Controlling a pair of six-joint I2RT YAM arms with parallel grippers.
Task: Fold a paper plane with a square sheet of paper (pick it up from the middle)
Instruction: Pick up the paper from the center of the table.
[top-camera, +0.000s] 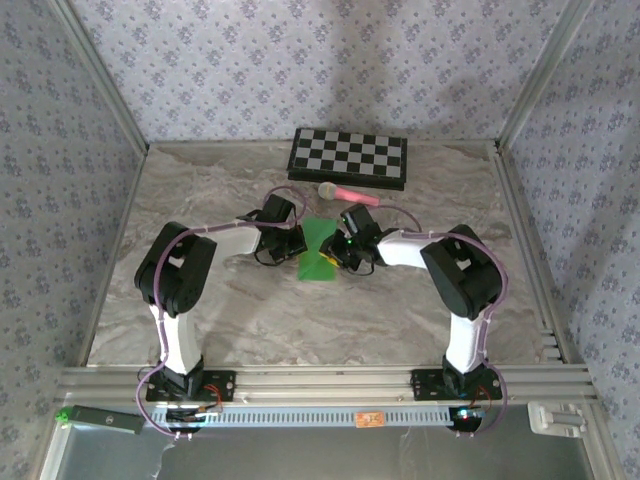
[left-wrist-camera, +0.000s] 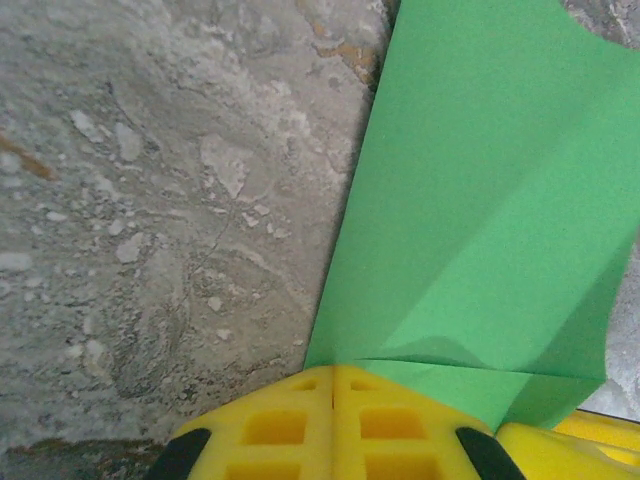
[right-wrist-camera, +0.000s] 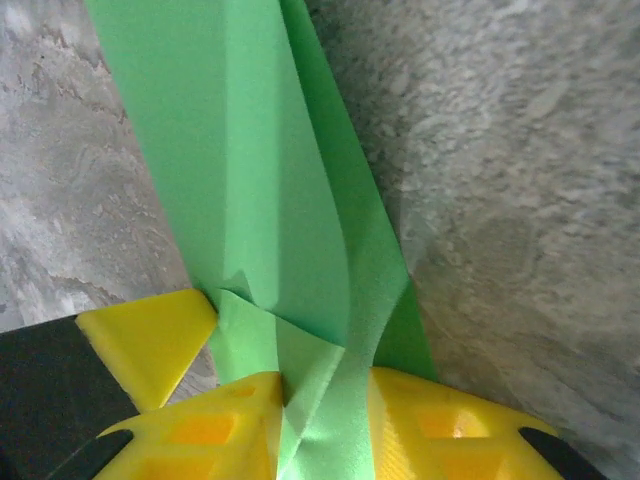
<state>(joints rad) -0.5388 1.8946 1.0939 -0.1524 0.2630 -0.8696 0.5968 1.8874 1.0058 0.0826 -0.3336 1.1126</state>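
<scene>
The square sheet of paper (top-camera: 318, 252) is bright green, creased and partly folded lengthwise, and lies at mid-table between both grippers. My left gripper (top-camera: 293, 243) is at its left edge. In the left wrist view its yellow fingertips (left-wrist-camera: 333, 372) are pressed together where the sheet (left-wrist-camera: 480, 200) begins. My right gripper (top-camera: 343, 255) is at the right edge. Its jaws (right-wrist-camera: 325, 385) are partly open, with the folded sheet (right-wrist-camera: 260, 180) between the two pads. The left finger (right-wrist-camera: 150, 340) touches the paper beside it. The paper plane is out of view.
A black-and-white checkered board (top-camera: 348, 157) lies at the back of the marble table (top-camera: 250, 320). A pink-handled microphone (top-camera: 350, 194) rests just behind the grippers. Patterned walls close in the left, right and back sides.
</scene>
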